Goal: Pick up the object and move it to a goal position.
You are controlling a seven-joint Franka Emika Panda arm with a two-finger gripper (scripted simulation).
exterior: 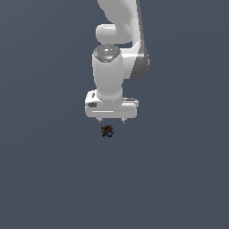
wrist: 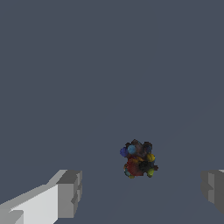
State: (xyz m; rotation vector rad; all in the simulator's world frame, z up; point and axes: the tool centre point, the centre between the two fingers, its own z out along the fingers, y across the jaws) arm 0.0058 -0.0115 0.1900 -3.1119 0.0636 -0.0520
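A flat grey-blue table [exterior: 44,179] is filling the whole scene in both views, bare apart from 1 small thing; the white arm [exterior: 117,40] is reaching down from the top of the exterior view, its rounded joints stacking one over another and its wrist pointing straight down at the surface; below the wrist, the wide white gripper [exterior: 111,120] is hanging with its 2 short fingertips just showing under the body, spread well apart and clasping nothing; in the wrist view the 2 grey fingers [wrist: 69,193] are sitting wide at either side with bare surface between them, so the gripper is standing released; the object [exterior: 107,131] is lying on the table just below the gripper in the exterior view, closer to the fingertip on the exterior view's left than to the other, and apart from both; in the wrist view the object [wrist: 138,159] is showing as a dark lumpy cluster speckled with red, blue and yellow, sitting between the 2 fingers and touching neither.
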